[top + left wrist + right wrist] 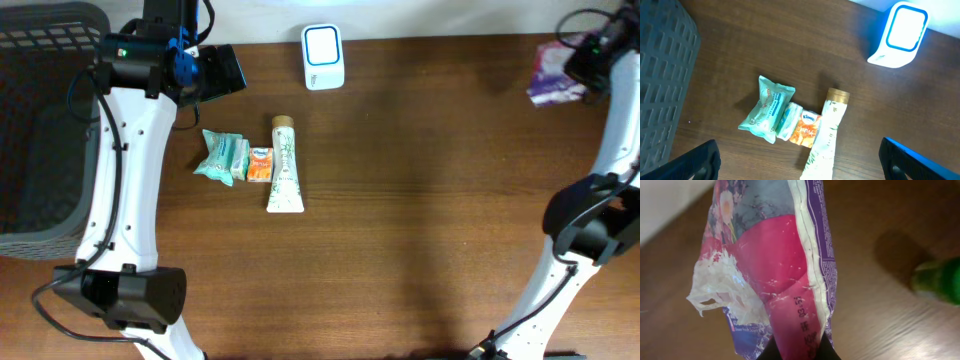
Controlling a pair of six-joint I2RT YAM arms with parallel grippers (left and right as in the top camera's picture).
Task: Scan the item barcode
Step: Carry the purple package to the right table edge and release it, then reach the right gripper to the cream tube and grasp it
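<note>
At the far right table corner, your right gripper (588,52) is clamped tight on the pink-purple flower-print packet (785,270), held over the table (430,200). Your left gripper (222,72) hangs with jaws fully spread, holding nothing, near the teal wipes (222,157), orange tissue pack (260,165) and tube (285,170). The white-blue scanner (323,56) stands at the far edge, well apart from the packet.

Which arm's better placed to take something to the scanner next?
Left, probably. The right pincer is shut on the purple packet, about to release it away from the white scanner. The left pincer is open and empty above the teal packs.
</note>
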